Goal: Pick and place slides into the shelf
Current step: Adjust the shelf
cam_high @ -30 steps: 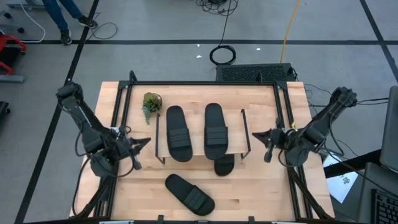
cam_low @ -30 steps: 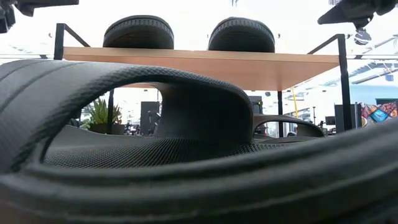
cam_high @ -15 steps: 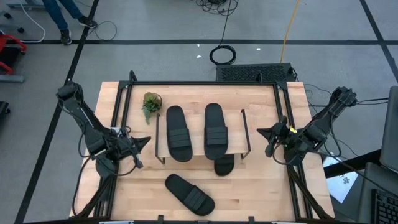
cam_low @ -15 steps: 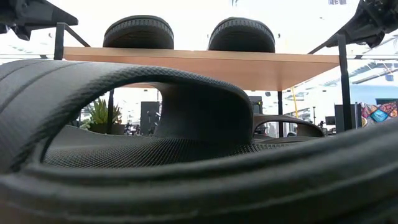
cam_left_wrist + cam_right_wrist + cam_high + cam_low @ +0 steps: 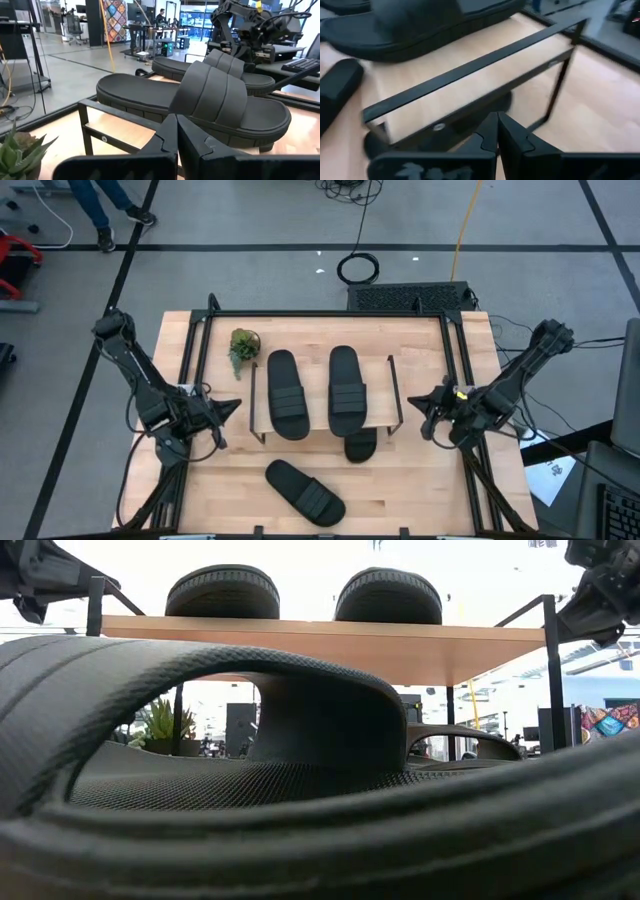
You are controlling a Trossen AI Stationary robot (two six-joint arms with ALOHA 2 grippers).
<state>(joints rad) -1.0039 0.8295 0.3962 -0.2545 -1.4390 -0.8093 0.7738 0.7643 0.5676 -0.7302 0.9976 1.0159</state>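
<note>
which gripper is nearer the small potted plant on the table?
Left. The left gripper sits off the shelf's left end, just below the plant in the high view. The right gripper is beyond the shelf's far end.

Four black slides: two lie side by side on top of the shelf (image 5: 392,385), the left one (image 5: 287,393) and the right one (image 5: 346,389); a third (image 5: 360,445) pokes out from under the shelf at centre frame; the fourth (image 5: 304,492) lies on the table (image 5: 420,490) at lower centre. One shelf. One small potted plant (image 5: 242,347) at upper left. Two robot arms, one at each side of the frame.
</note>
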